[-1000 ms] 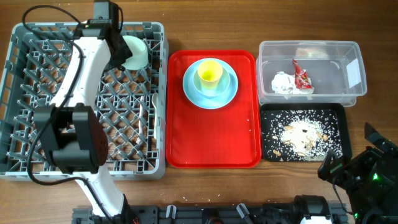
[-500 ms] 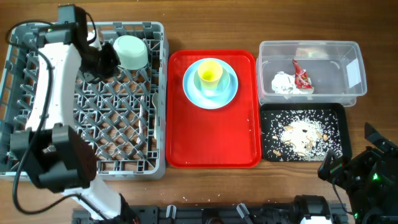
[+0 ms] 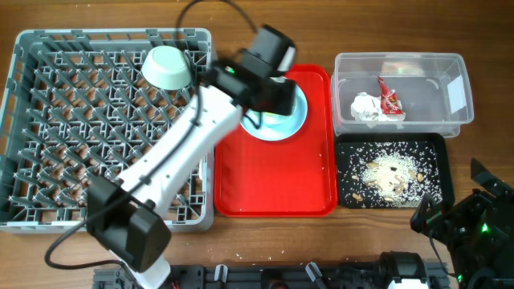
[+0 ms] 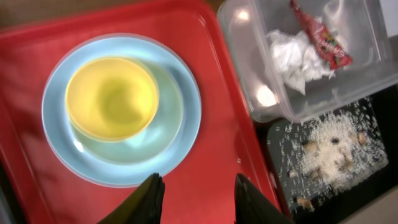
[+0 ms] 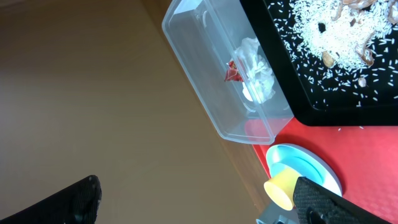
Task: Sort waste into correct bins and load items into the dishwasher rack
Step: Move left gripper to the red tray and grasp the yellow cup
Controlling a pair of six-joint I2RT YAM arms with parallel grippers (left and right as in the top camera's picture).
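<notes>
The left end effector (image 4: 196, 199) hangs with its fingers spread and nothing between them, high above the red tray (image 3: 273, 185) at the middle of the table (image 3: 482, 32). Right beside it, the yellow cup (image 4: 112, 96) stands on the pale blue plate (image 4: 180, 149). Neither is loaded yet. The right end effector (image 5: 199, 202) is parked at the near right corner, released and empty.

By the left edge, the dishwasher rack (image 3: 48, 120) holds the mint-green bowl (image 3: 167, 68), upside down at its far side. Along the right edge, the clear tub (image 3: 438, 72) contains a napkin (image 3: 365, 107) and the snack wrapper (image 3: 389, 98). The black tray (image 3: 430, 144) holds the food scraps (image 3: 389, 172).

I judge the waste sorting done and the loading partway. The cup and plate remain, and no fork or spoon is visible.
</notes>
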